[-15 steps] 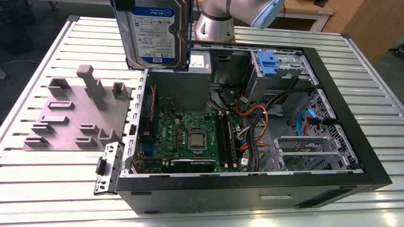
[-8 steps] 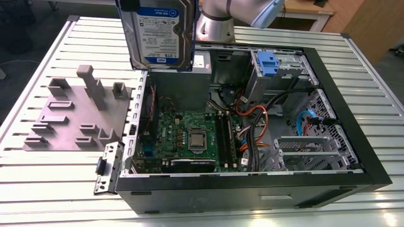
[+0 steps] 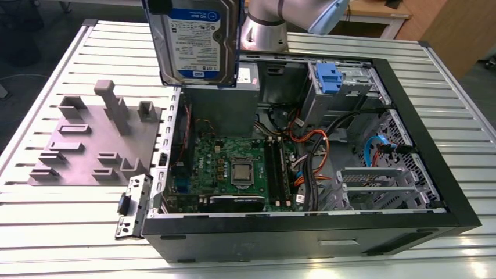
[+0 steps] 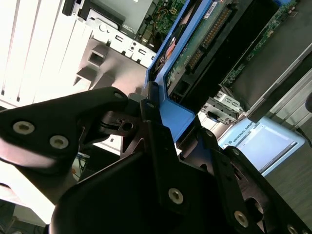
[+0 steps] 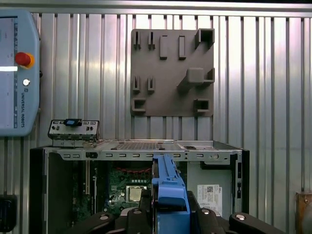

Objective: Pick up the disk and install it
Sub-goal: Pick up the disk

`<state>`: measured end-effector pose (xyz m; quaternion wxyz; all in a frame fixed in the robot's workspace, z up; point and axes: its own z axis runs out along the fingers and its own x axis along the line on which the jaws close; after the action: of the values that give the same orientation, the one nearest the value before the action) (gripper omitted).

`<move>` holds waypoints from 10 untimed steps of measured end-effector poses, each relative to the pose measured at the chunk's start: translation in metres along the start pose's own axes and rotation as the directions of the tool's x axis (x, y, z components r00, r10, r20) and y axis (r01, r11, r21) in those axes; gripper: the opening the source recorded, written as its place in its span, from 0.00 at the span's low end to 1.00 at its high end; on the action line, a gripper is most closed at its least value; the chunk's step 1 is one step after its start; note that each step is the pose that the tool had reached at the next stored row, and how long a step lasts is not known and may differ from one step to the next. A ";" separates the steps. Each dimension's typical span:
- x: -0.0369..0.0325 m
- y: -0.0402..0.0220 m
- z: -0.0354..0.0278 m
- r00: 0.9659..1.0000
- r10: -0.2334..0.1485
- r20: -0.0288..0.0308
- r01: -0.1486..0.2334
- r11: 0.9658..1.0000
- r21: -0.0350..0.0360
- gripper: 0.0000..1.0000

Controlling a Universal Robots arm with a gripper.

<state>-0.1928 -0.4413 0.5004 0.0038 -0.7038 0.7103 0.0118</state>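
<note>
The disk (image 3: 197, 40) is held aloft and upright by the gripper (image 5: 169, 200), with its white-and-blue label turned toward the exterior view. There it is seen over the far corner of the open computer case (image 3: 310, 232), on the exterior view's left. In both wrist views the black fingers (image 4: 156, 146) are seen pinched onto the blue frame along one narrow edge of the disk, one finger on each side. The green circuit board on the disk's underside is shown in the second wrist view. Whether the disk's lower edge touches the case rim cannot be told. The case is laid on its side on the slatted metal table (image 3: 62, 221), with its motherboard (image 3: 232, 168) exposed and a blue-fronted bay (image 3: 329, 78) at its far side. A grey slotted tray (image 3: 85, 145) with upright posts is set on the table just beside the case, on the exterior view's left. A teach pendant (image 5: 17, 73) with a red button is seen lying on the table in the first wrist view.
</note>
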 end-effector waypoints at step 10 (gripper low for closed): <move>-0.0001 -0.0114 -0.0001 1.000 0.000 0.000 0.000 1.000 0.000 0.36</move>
<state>-0.1813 -0.4413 0.5004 0.0038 -0.7038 0.7103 0.0118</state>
